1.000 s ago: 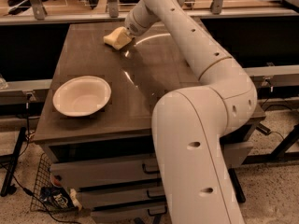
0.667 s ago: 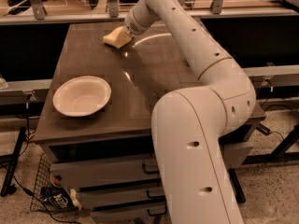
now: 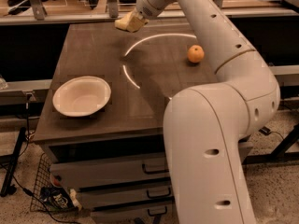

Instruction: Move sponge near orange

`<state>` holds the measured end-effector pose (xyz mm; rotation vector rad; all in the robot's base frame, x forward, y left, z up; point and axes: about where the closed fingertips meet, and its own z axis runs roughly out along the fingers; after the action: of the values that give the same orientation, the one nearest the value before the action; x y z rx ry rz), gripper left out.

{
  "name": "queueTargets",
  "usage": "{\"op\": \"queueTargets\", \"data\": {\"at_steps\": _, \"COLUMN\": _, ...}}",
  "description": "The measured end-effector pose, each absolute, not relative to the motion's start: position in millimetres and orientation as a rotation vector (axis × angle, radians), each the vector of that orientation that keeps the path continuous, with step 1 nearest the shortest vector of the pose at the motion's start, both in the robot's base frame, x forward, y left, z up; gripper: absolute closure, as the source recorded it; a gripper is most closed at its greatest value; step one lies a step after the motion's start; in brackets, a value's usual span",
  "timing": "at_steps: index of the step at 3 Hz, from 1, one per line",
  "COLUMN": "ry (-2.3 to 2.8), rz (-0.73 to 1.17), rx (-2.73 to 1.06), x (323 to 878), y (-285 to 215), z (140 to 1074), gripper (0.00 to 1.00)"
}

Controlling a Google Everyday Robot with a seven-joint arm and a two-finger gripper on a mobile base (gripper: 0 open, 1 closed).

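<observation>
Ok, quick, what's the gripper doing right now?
Gripper, at the far edge of the dark table: closed on the pale yellow foam sponge.

No legible text; only unreadable lettering on bag [image 3: 58, 200] under worktop [image 3: 154, 83]. Gripper [image 3: 135, 18] above far edge, clamped on sponge [image 3: 125, 24].

Above the sheeny dark tabletop [image 3: 93, 55] far edge, the claw [image 3: 133, 18] grips the matt foam sponge [image 3: 125, 24].
</observation>
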<state>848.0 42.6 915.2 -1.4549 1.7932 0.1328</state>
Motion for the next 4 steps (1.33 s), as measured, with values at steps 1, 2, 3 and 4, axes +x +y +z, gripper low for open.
{"op": "queueTargets", "data": {"at_steps": 1, "ry": 1.784, "rz": 0.043, "rx": -1.487, "x": 837, "y": 17, "z": 939, "gripper": 1.00}}
{"op": "queueTargets", "data": {"at_steps": 2, "ry": 1.873, "rz": -0.037, "rx": -1.506, "x": 817, "y": -22, "z": 944, "gripper": 1.00}}
{"op": "queueTargets", "data": {"at_steps": 3, "ry": 1.957, "rz": -0.050, "rx": -1.506, "x": 796, "y": -46, "z": 933, "gripper": 1.00}}
{"op": "queueTargets", "data": {"at_steps": 4, "ry": 2.048, "rz": -0.029, "rx": -1.474, "x": 771, "y": -65, "z": 913, "gripper": 1.00}}
